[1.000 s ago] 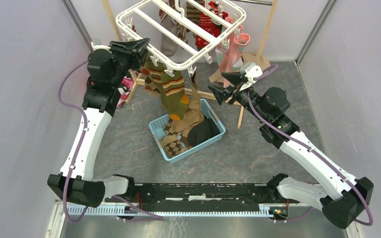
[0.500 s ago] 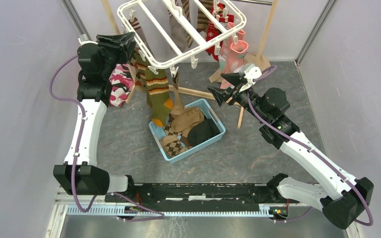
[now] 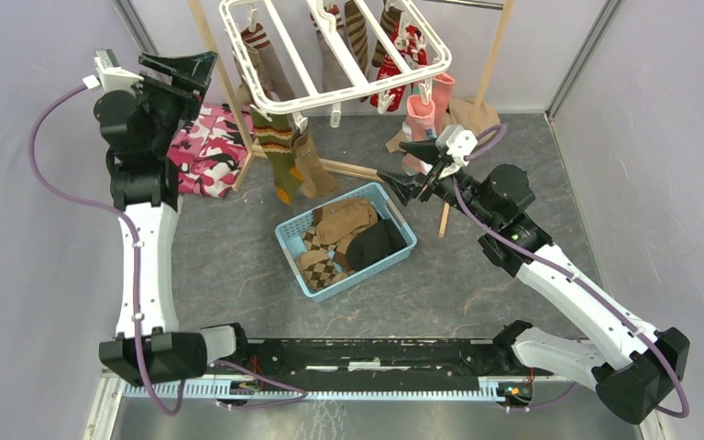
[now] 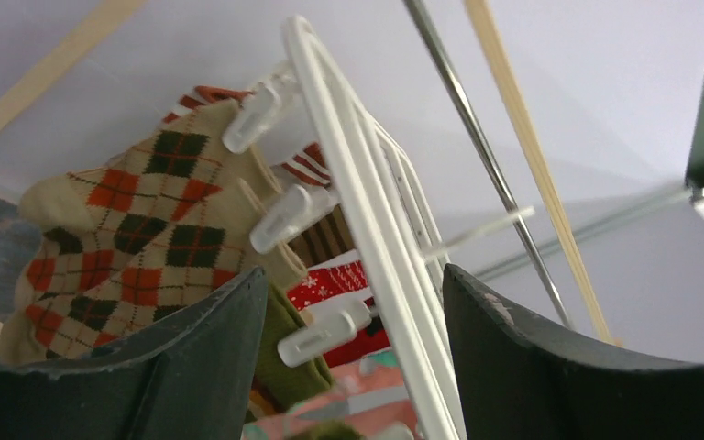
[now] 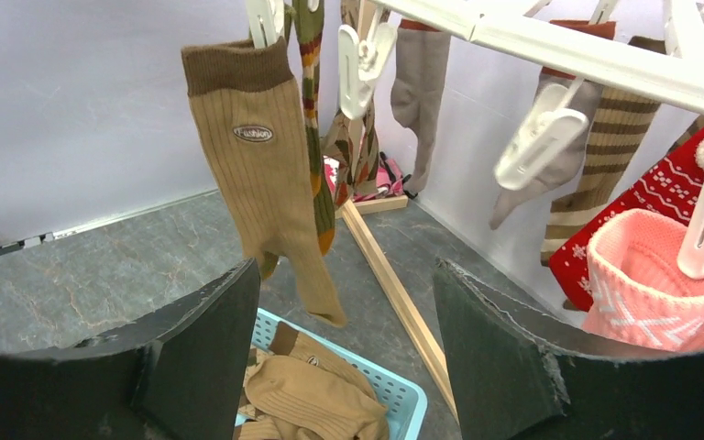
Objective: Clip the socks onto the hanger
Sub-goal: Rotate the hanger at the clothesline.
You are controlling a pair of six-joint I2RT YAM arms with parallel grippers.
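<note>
The white hanger (image 3: pixel 280 99) hangs at the back with several socks clipped to it: a green and orange one (image 3: pixel 277 151), a tan one (image 3: pixel 312 170), a red patterned one (image 3: pixel 403 55) and a pink one (image 3: pixel 419 115). More tan and argyle socks (image 3: pixel 335 234) lie in a light blue basket (image 3: pixel 293 266). My left gripper (image 3: pixel 179 66) is open and empty, left of the hanger; in its wrist view (image 4: pixel 353 367) a hanger bar (image 4: pixel 357 211) and an argyle sock (image 4: pixel 119 229) lie beyond the jaws. My right gripper (image 3: pixel 406 168) is open and empty above the basket's far corner; its wrist view (image 5: pixel 346 339) shows the tan sock (image 5: pixel 261 165).
A light wooden pole stand (image 3: pixel 495 55) with a floor bar (image 3: pixel 367 172) holds the hanger. A pink-and-white camouflage cloth (image 3: pixel 203 151) lies at the left, a beige garment (image 3: pixel 472 115) at the back right. Walls close in on both sides.
My left gripper has drawn back left and up from the hanger's near-left corner. The hanger and its socks have swung clockwise. The right gripper shifted slightly toward the basket.
</note>
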